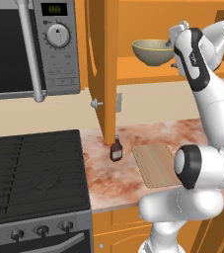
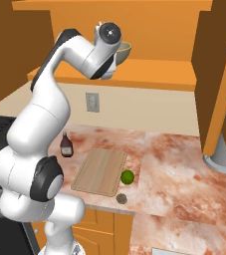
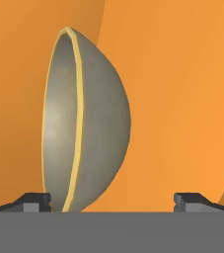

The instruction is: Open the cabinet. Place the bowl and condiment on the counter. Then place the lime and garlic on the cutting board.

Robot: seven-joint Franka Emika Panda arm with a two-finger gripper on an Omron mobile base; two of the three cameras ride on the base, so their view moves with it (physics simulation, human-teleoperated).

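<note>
The bowl (image 1: 154,51) sits upright, mouth up, on the shelf of the open cabinet (image 2: 149,30), well above the counter (image 2: 184,164); in the hand view it (image 3: 84,123) appears turned on its side, rim running top to bottom, because the hand is rolled. The gripper (image 3: 112,201) is just in front of the bowl with its fingers spread wide, one fingertip (image 3: 32,201) left of the rim's lower end and the other out to the right, holding nothing. In both base views the arm's wrist covers the gripper and part of the bowl, so whether a finger touches the rim cannot be made out. The cabinet door (image 1: 103,69) stands swung open, edge-on, its small knob (image 1: 96,104) facing the microwave (image 1: 32,47). The condiment bottle (image 2: 66,145) stands upright on the counter, neck up, just left of the cutting board (image 2: 100,171). The board lies flat with its long axis running from the counter's front edge toward the wall; the arm hides its near corner in the left base view. The lime (image 2: 127,177) lies at the board's right edge, touching or slightly overlapping it. The garlic (image 2: 121,199) lies on the counter by the board's front right corner, too small to show detail. Inside the bowl nothing can be made out.
</note>
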